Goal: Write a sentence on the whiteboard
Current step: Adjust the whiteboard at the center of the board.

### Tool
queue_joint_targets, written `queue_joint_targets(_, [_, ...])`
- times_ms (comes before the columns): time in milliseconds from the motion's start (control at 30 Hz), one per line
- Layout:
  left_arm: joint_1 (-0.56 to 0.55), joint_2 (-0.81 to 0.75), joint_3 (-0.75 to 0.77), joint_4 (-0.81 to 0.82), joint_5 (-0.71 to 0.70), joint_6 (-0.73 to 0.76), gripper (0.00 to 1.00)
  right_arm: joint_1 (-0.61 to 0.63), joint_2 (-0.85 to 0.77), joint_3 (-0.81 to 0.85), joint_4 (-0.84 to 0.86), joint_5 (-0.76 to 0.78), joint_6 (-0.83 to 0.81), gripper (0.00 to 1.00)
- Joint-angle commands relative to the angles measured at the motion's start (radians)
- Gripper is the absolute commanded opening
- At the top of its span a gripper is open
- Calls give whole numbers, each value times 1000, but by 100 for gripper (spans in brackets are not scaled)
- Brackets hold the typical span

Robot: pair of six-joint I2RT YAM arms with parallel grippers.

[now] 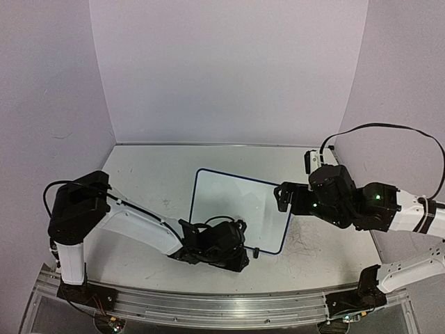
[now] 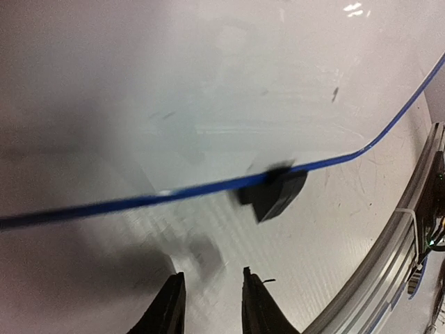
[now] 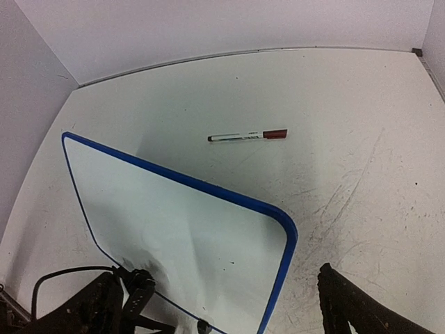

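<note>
Blue-framed whiteboard (image 1: 233, 202) on worktop (image 1: 153, 174): I see left pincer (image 2: 212, 276) at its near edge, slightly parted, empty; right pincer (image 1: 281, 197) beside its right edge, wide, empty.

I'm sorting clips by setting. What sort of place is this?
Probably a robotics lab test cell: plain pale partition walls box in a scuffed white tabletop, and two black-and-white robot arms are bolted to an aluminium rail along its near edge.

Whiteboard (image 1: 236, 202) was plain white with a thin blue frame, its foot (image 2: 274, 196) was black, marker (image 3: 247, 135) had a white barrel and dark red cap, table (image 1: 153, 174) was off-white with grey scuffs, walls (image 1: 229, 69) were pale lilac, left arm (image 1: 138, 226) and right arm (image 1: 407, 214) were white with black joints, rail (image 1: 229, 306) was silver.
</note>
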Motion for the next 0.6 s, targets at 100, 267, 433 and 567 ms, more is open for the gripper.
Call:
queue_joint_targets(100, [0,-338,-200,-138,-201,4,40,-20,-76,8,69,58,-49,98])
queue_joint_targets(267, [54,-453,-300,-234,-267,-3,50,-209,-120,-10,150,-108,-147,98])
queue_joint_targets(433, [126,-438,-297,-231,-239,80,60,-409,-107,-17,210,-285,-237,98])
queue_joint_targets(567, [134,-344,-229,-223,-224,176,65,-572,-70,-25,262,-456,-272,98])
